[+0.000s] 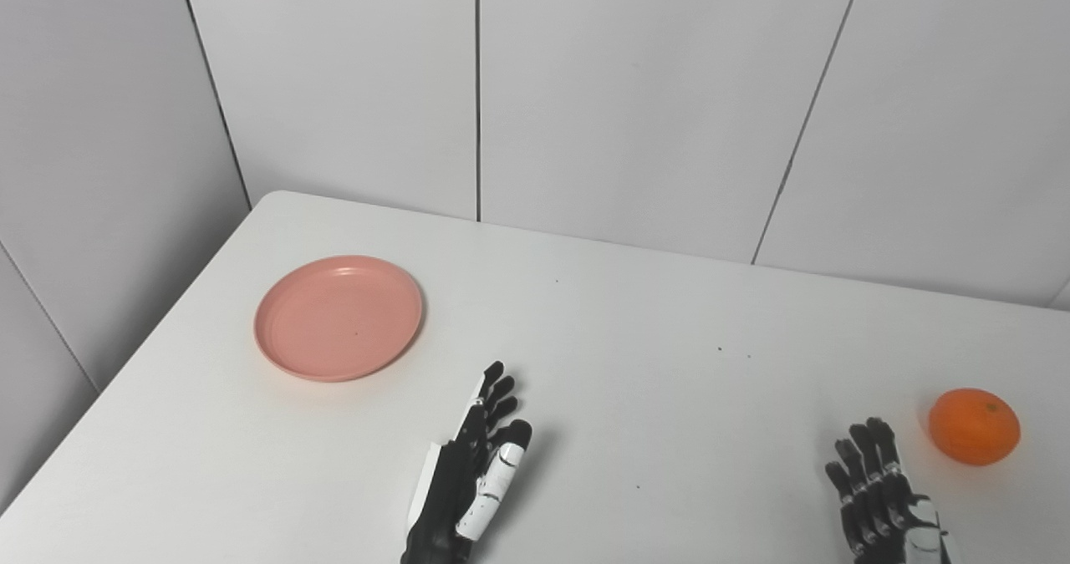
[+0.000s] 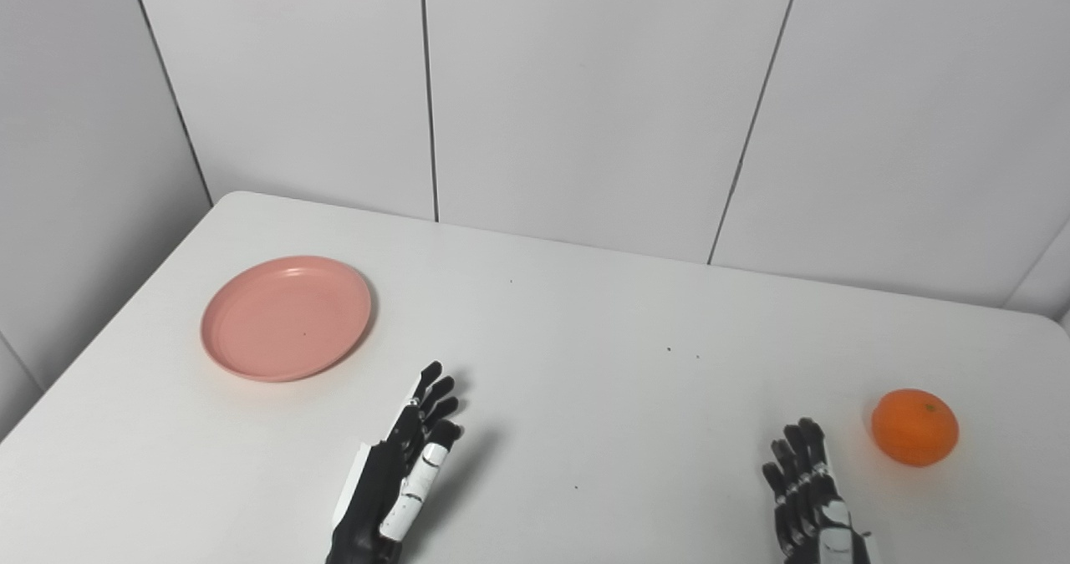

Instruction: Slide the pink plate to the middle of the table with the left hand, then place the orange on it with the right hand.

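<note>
A round pink plate [image 1: 338,317] lies flat on the white table [image 1: 635,313], toward its left side. An orange [image 1: 974,426] rests on the table near the right edge. My left hand [image 1: 468,472] reaches in from the bottom centre, fingers stretched out and apart, holding nothing, a short way right of and nearer than the plate. Low at the right, my right hand [image 1: 878,489] is open too, its fingers extended just left of the orange without touching it.
Grey panelled walls [image 1: 585,88] stand behind and to the left of the table. The table's left edge runs diagonally close to the plate. A few small dark specks [image 1: 720,349] dot the tabletop.
</note>
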